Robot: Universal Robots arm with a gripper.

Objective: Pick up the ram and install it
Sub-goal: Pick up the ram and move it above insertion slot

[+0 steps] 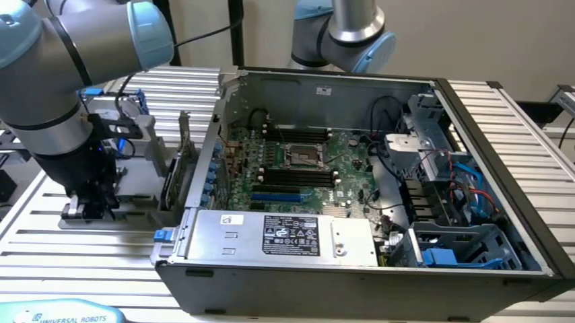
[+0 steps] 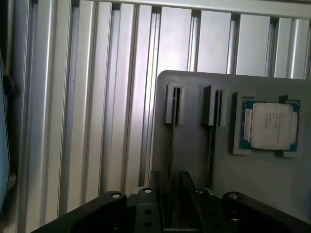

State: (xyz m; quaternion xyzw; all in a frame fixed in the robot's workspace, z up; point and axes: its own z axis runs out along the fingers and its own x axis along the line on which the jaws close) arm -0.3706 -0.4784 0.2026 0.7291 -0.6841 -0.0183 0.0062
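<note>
The ram (image 2: 171, 145) stands edge-on in a slotted grey holder (image 2: 194, 160) and appears as a thin dark strip in the wrist view. My gripper (image 2: 170, 187) is open and low over the holder, one finger on each side of the ram's near end. A second thin strip (image 2: 212, 141) stands in the neighbouring slot. In the exterior view my gripper (image 1: 90, 205) is down at the holder (image 1: 134, 202), on the exterior view's left of the open computer case (image 1: 503, 202). The black memory slots (image 1: 292, 177) lie on the green motherboard (image 1: 346, 158) inside the case.
A square silver processor (image 2: 270, 126) sits in a recess of the holder beside the slots. A larger green expansion card (image 1: 180, 168) stands upright between the holder and the case wall. The power supply (image 1: 279, 235) fills the case's near side. A second arm's base (image 1: 346, 33) stands behind the case.
</note>
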